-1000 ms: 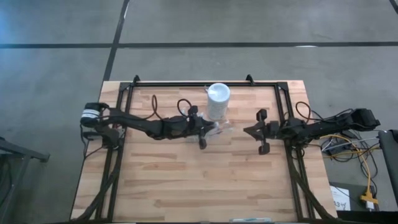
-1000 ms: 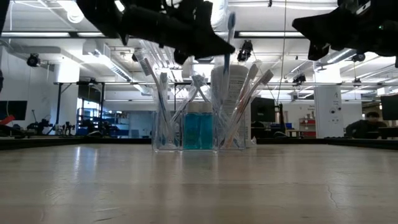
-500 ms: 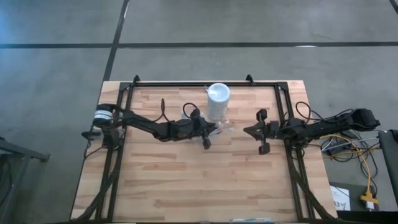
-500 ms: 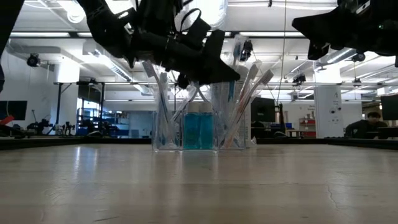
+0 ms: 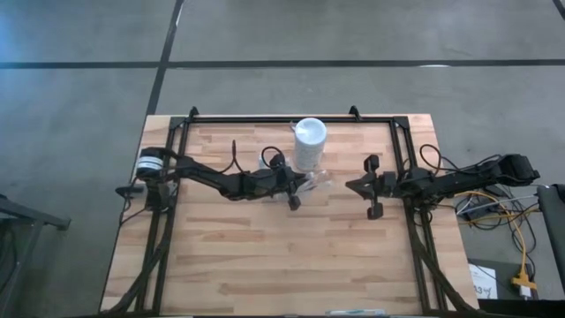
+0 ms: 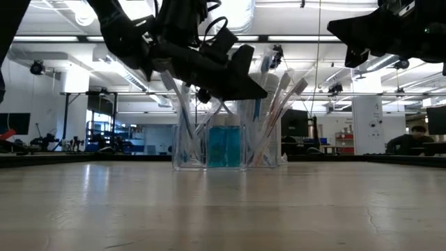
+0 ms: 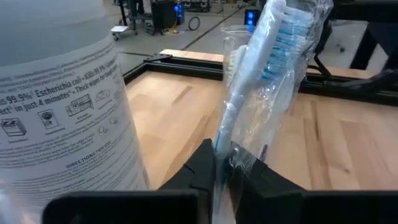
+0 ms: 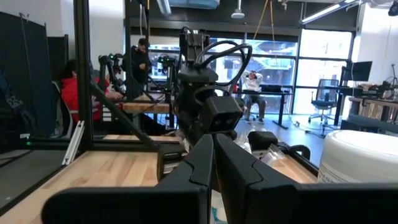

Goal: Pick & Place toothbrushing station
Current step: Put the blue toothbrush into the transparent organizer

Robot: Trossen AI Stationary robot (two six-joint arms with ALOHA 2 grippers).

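Likely a robotics lab, ceiling strip lights (image 6: pixel 63 38), workbenches (image 8: pixel 140 106), seated people (image 8: pixel 74 87), office chair (image 8: pixel 324 99)

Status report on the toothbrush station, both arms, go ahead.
Left pincer shut on a wrapped toothbrush, above the clear holder by the white cup. Right pincer shut, empty, waiting to the right. Nothing in the way.

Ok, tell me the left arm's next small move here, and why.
Probably lower a little further, then release. The left gripper is shut on a wrapped toothbrush just above the clear holder, beside the white cup. The right gripper waits shut, off to the side.
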